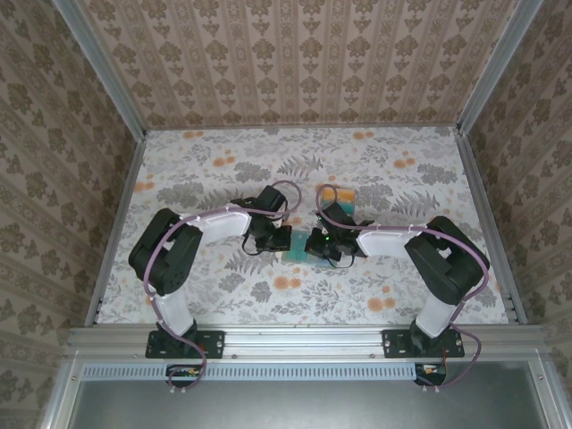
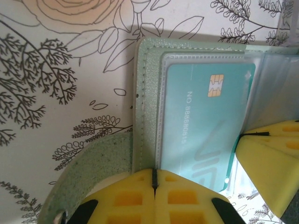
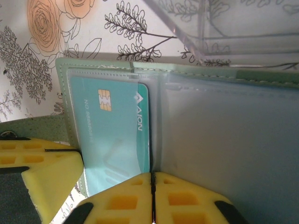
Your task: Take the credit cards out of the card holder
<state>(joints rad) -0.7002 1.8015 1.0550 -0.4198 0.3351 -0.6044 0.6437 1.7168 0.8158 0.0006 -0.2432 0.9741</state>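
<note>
Your left gripper (image 2: 154,186) has its pads pressed together on the near edge of the open card holder (image 2: 145,93), seemingly pinning it flat. Your right gripper (image 3: 152,189) looks closed too, at the near edge of the teal credit card (image 3: 117,135) in its clear sleeve (image 3: 74,116); whether it pinches the card, you cannot tell

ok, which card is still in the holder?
The teal chip card, inside a clear sleeve of the card holder. The orange card lies in the clear plastic box behind the holder.
</note>
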